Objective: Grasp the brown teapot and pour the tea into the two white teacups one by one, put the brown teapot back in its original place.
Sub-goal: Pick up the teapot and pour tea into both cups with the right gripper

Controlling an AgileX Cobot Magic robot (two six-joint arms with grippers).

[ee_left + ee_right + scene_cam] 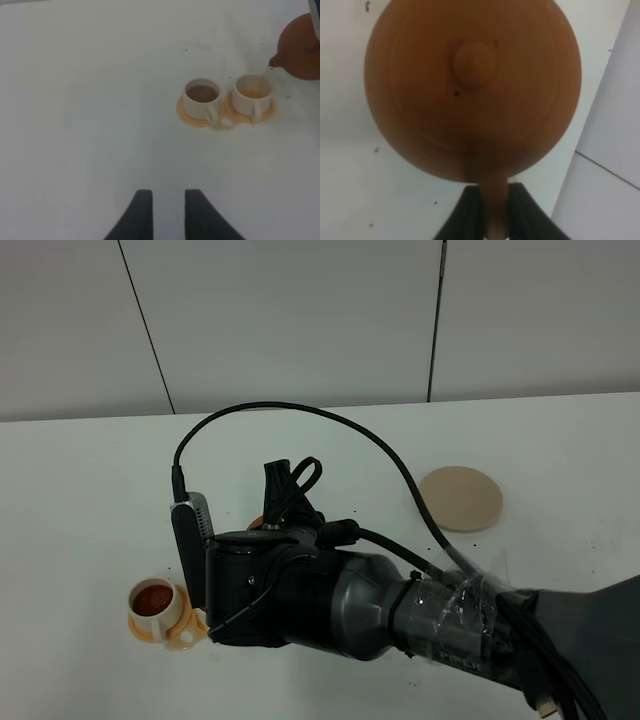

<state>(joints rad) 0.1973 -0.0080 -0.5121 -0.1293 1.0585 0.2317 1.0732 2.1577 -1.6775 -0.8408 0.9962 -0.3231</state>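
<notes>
1. The right hand point(494, 214) is clamped on the loop handle point(495, 197) of the brown teapot point(472, 85). The knobbed lid point(474, 59) faces the wrist camera.
2. The teapot hangs tilted in the air. Its spout point(273, 62) is just above the paler-filled teacup point(252, 94), and a thin stream of tea runs into that cup.
3. The darker-filled teacup point(201, 96) stands just beside it. Each cup sits on its own orange saucer point(187, 115), on the white surface point(90, 100).
4. The left hand point(167, 212) hovers with its fingers apart, holding nothing, well apart from the cups.
5. In the high view the right arm point(400, 615) reaches across to the left side, hiding most of the teapot.
6. The beige coaster point(460, 498) lies well apart from the cups.
</notes>
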